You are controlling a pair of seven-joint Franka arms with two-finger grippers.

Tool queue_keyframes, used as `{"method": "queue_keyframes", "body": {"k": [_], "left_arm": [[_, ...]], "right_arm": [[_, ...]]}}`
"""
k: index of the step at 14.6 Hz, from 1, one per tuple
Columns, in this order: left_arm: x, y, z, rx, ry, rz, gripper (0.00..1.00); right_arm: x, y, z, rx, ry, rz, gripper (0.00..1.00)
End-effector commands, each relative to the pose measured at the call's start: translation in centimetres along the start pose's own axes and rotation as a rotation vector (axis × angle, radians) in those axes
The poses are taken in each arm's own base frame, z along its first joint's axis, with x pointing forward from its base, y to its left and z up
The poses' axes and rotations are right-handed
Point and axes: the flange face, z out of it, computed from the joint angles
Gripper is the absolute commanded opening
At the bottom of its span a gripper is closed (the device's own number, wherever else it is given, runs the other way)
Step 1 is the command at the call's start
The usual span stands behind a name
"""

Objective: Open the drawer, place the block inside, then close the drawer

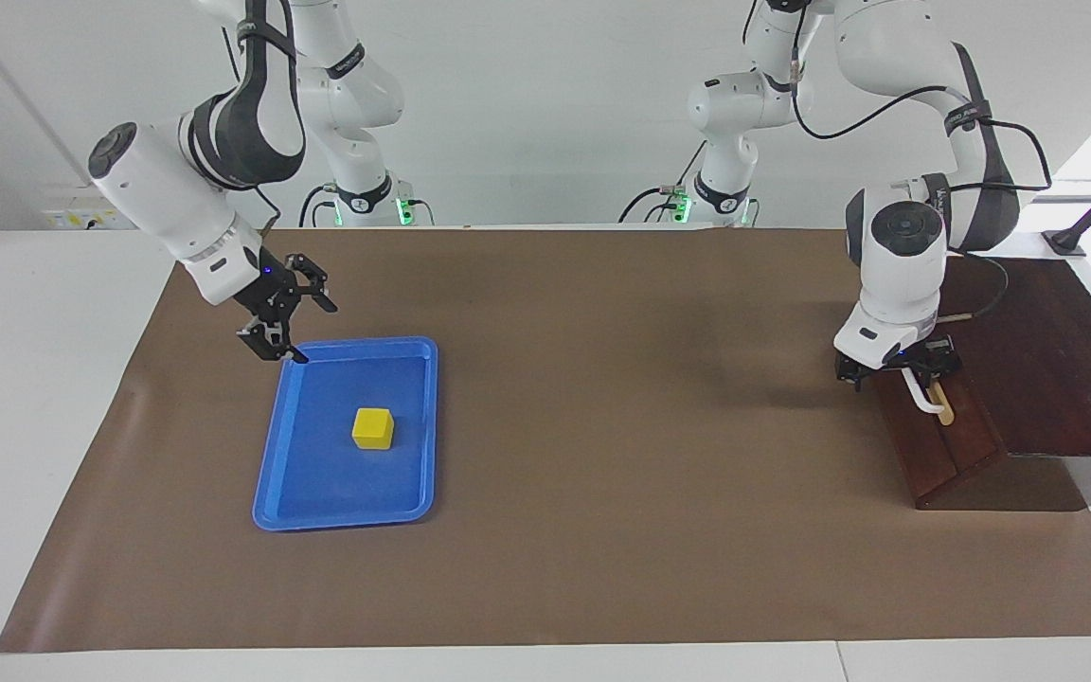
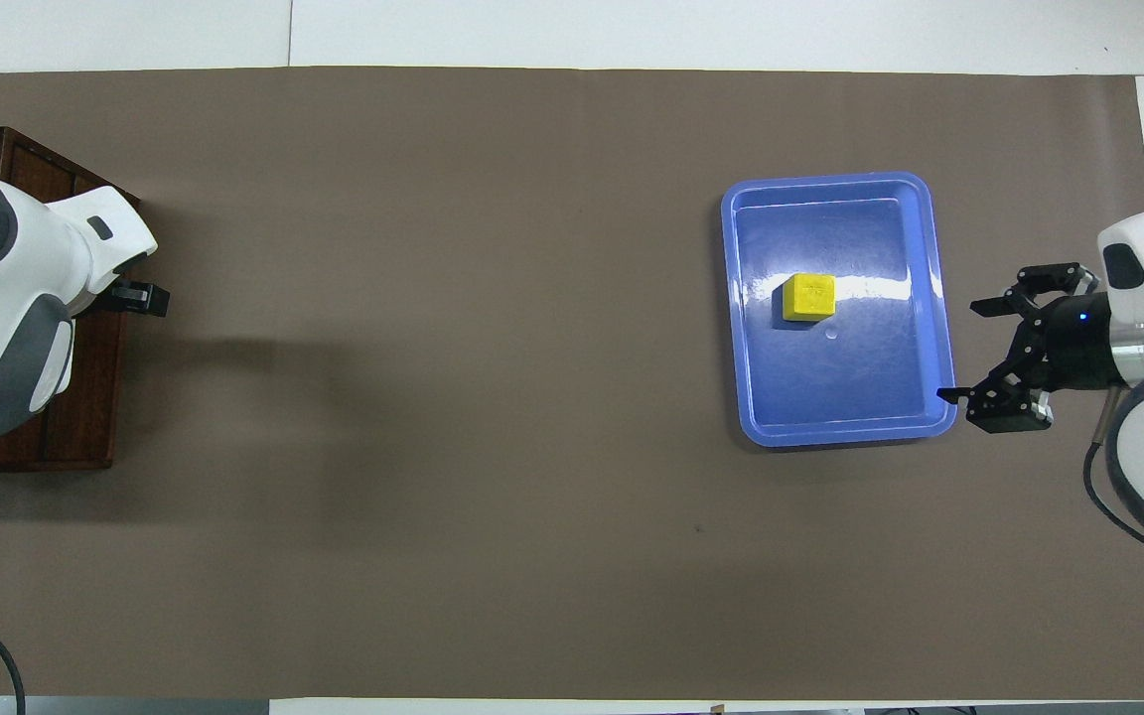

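Drawer point(image 1: 948, 440) shut; left tool point(image 1: 920, 379) at handle point(image 1: 924, 398), grip: open. Block point(image 1: 373, 427) in tray point(image 1: 271, 474); right tool point(image 1: 285, 317) spread at its 11 o'clock corner. All steps remain.

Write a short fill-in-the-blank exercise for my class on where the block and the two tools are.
1. The block lies in the blue ____.
2. The left tool is at the drawer's white ____.
3. The right tool, fingers spread, hangs over the tray's ____.
4. The drawer is ____.

Missing words: tray; handle; corner; shut
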Motion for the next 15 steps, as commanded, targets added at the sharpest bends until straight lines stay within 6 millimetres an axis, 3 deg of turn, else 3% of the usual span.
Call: {"method": "queue_keyframes", "body": {"k": [1, 3, 5, 9, 11, 15], "left_arm": [[0.2, 1.0, -0.2, -0.01, 0.022, -0.073, 1.0], [0.9, 4.0, -1.4, -0.089, 0.024, -0.163, 1.0], [1.9, 8.0, -3.5, -0.191, 0.009, -0.255, 1.0], [2.2, 12.8, -5.8, -0.256, -0.005, -0.316, 1.0], [2.4, 14.1, -6.6, -0.274, -0.008, -0.323, 1.0], [2.2, 13.5, -6.4, -0.269, -0.023, -0.328, 1.0]], "right_arm": [[-0.9, 1.9, 2.6, -0.023, 0.058, -0.118, 1.0], [-0.5, 2.7, 3.1, -0.033, 0.073, -0.14, 1.0], [-0.7, 4.6, 5.2, -0.016, 0.112, -0.167, 1.0], [-1.6, 6.9, 8.5, -0.012, 0.18, -0.214, 1.0], [-2.0, 7.9, 9.9, -0.012, 0.181, -0.255, 1.0], [-2.2, 9.2, 10.9, -0.022, 0.191, -0.256, 1.0]]}}
